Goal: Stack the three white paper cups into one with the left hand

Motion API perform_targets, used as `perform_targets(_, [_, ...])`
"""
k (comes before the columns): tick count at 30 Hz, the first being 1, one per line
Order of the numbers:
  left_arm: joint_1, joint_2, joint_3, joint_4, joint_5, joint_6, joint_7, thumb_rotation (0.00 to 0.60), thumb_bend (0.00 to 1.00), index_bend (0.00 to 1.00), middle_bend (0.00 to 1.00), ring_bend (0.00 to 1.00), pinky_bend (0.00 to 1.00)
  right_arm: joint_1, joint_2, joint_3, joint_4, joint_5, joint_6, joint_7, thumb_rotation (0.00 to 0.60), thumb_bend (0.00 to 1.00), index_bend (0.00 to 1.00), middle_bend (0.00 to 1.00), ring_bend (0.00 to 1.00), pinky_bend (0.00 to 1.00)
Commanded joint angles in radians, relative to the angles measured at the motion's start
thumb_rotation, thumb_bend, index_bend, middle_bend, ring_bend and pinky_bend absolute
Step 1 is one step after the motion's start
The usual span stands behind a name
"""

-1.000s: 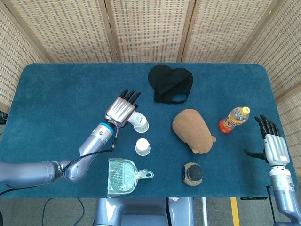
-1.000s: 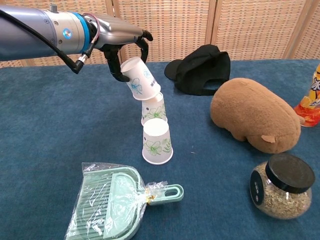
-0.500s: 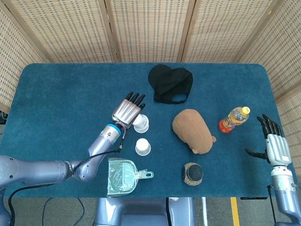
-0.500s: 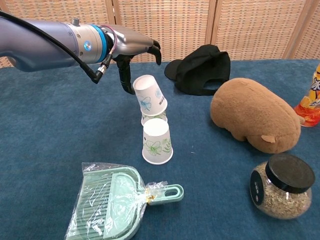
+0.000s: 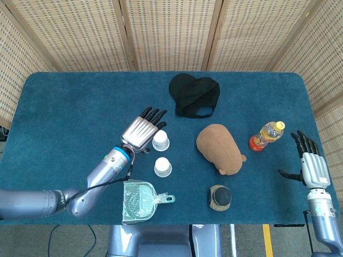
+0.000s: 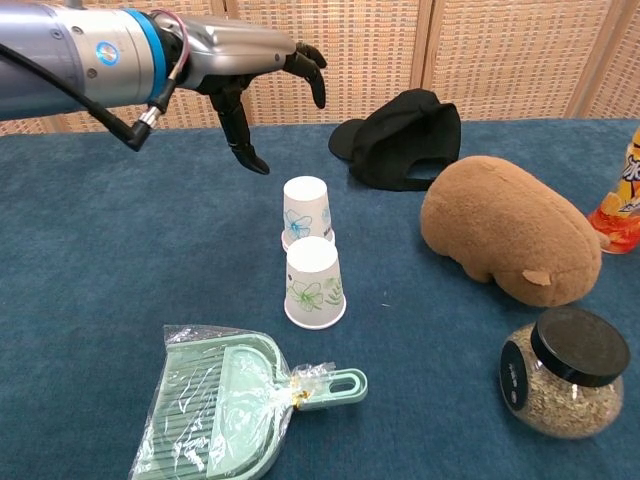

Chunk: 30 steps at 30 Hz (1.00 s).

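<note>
Left hand: fingers are being held apart, nothing gripped, above the cups.
Stacked cups: white, floral print, upside down on the table.
Single cup: standing just in front, inverted.

Brown plush toy: lies near the middle of the blue surface; landmark for the rest.
Black cap: behind the plush toy, towards the far edge, apart from it.
Orange drink bottle: just right of the plush toy, yellow cap, not touching.
Glass jar: in front of the plush toy, black lid, grainy filling.
Green dustpan: front-left of the plush toy, wrapped in clear plastic, handle pointing right.
Woven screen: stands behind the surface, far beyond the plush toy.
</note>
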Motion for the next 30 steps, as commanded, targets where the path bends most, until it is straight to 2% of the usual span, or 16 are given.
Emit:
perform_targets(1, [0.047,0.053,0.032,-0.069,0.102,0.015,-0.044,0.600,0.17,0.24,0.00,0.00,0.04,0.001,-0.001,-0.001,-0.001,0.000,0.000,-0.004,0.600,0.11,0.10,0.00,0.00,0.00])
perform_targets(7, [0.064,0.057,0.077,-0.099,0.165,-0.005,-0.038,0.600,0.18,0.29,0.00,0.00,0.04,0.000,-0.001,-0.002,-0.009,-0.003,0.004,-0.014,0.600,0.11,0.10,0.00,0.00,0.00])
perform_targets(13, [0.056,-0.011,0.107,-0.052,0.158,-0.027,0.010,0.600,0.18,0.30,0.00,0.00,0.04,-0.002,0.002,-0.001,-0.014,0.000,0.005,-0.011,0.600,0.11,0.10,0.00,0.00,0.00])
perform_targets(21, [0.027,-0.111,0.095,0.049,0.087,-0.068,0.033,0.600,0.18,0.29,0.00,0.00,0.04,-0.001,0.002,-0.002,-0.012,-0.002,0.002,-0.006,0.600,0.11,0.10,0.00,0.00,0.00])
perform_targets(30, [0.000,-0.187,0.095,0.121,0.056,-0.102,0.046,0.600,0.18,0.28,0.00,0.00,0.04,0.002,0.000,0.000,-0.002,0.006,-0.008,0.003,0.600,0.10,0.10,0.00,0.00,0.00])
